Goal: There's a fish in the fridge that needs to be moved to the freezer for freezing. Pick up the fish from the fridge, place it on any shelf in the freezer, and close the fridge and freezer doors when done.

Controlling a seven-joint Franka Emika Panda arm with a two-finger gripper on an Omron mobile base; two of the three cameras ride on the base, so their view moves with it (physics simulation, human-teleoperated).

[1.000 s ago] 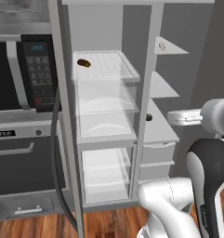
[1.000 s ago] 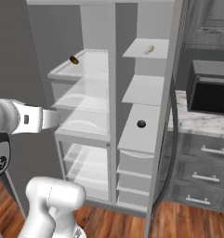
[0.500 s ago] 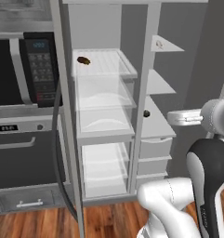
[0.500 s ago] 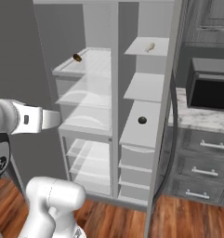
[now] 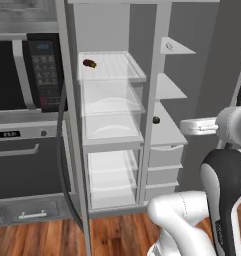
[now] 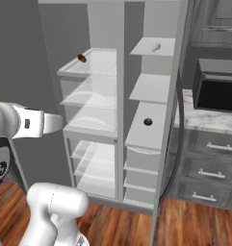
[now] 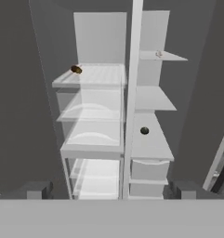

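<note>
The fish (image 5: 169,46) (image 6: 156,47) (image 7: 158,54) lies small and cream-white on the top solid shelf (image 5: 178,50) of the freezer (image 6: 148,96), the narrow right section. To its left is the fridge (image 5: 112,125), with clear ribbed glass shelves and translucent drawers. Both doors stand wide open: the fridge door (image 5: 67,125) at the left, the freezer door (image 6: 173,120) at the right. My gripper (image 7: 112,193) hangs open well back from the unit, facing its middle, with nothing between its fingertips (image 7: 39,189).
A dark reddish-brown lump (image 5: 89,63) (image 7: 76,69) sits on the fridge's top glass shelf. A small dark round thing (image 5: 156,119) (image 6: 148,121) rests on a lower freezer shelf. A black microwave (image 5: 27,70) and oven stand left; a marble counter with drawers (image 6: 209,144) stands right.
Both base views have shifted a little and the unit looks slightly farther off, so the camera moved. The fish and the lump kept their places on their shelves.
</note>
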